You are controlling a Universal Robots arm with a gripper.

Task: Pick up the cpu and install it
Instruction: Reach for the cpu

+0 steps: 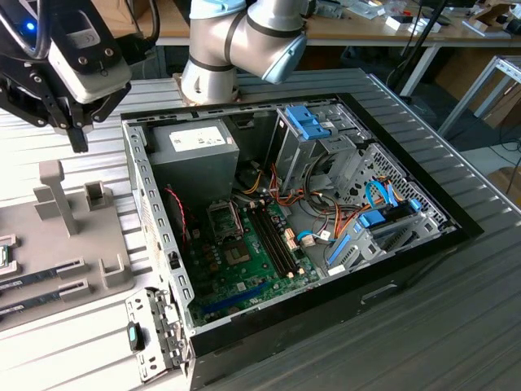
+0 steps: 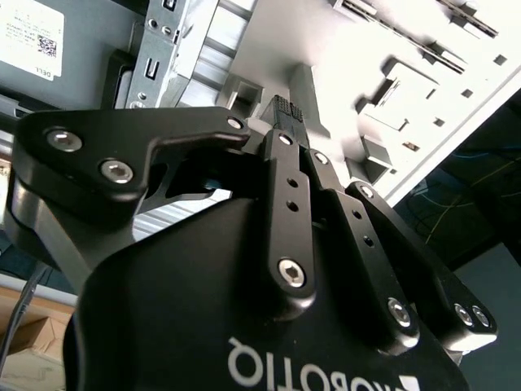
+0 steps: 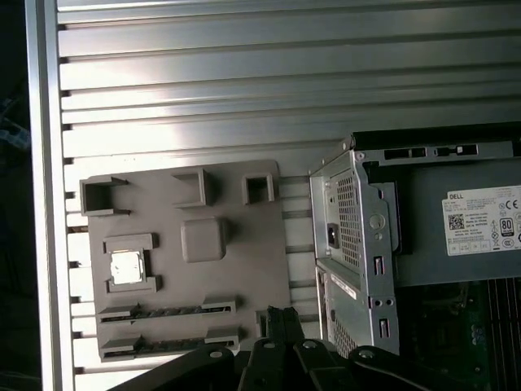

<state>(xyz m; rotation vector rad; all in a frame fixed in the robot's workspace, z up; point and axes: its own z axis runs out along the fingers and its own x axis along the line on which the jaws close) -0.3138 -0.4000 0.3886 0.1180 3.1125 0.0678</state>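
a: where's the cpu [image 3: 126, 267]?
b: lying flat in its square nest on the grey tray [image 3: 244, 277], beside the open computer case [image 1: 285, 316]. not lifted yet.
a: and the gripper [image 3: 281, 316]?
b: above the tray, off to one side of the cpu, jaws pressed together with nothing between them.
a: how to pick it well?
b: my judgement: centre over the cpu, open just wider than it, descend straight, pinch its bare edges, keep it level. the nest walls look tight.

cpu [image 3: 127, 267] in fixture tray [image 3: 244, 236], tray beside computer case [image 3: 358, 220], both on table [image 3: 244, 81]
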